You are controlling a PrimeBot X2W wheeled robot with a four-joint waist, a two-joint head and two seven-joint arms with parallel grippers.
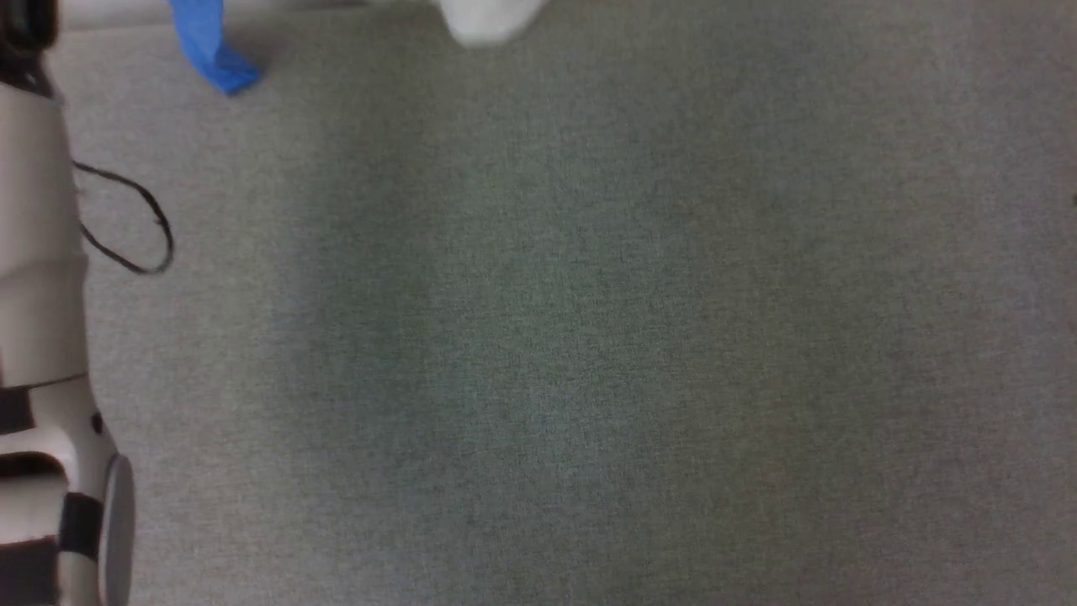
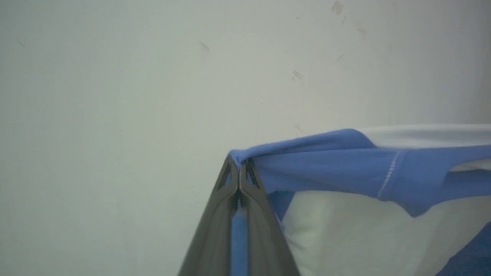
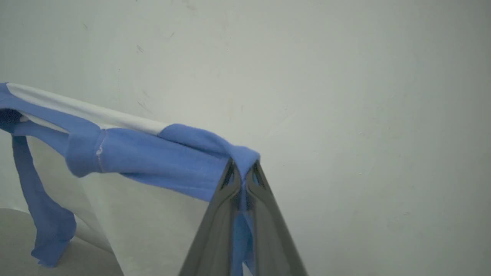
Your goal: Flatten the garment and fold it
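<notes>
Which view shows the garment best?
Right wrist view: the garment hangs from the right tool, showing blue shoulder, white body and a dangling sleeve. Left wrist view shows its other end pinched in the left tool; head view catches scraps at its top edge.

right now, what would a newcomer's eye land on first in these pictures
The blue-and-white garment stands out, stretched in the air before a pale wall, its blue ends pinched in the shut left tool and right tool. In the head view a blue sleeve dangles at the top left over the grey surface.
</notes>
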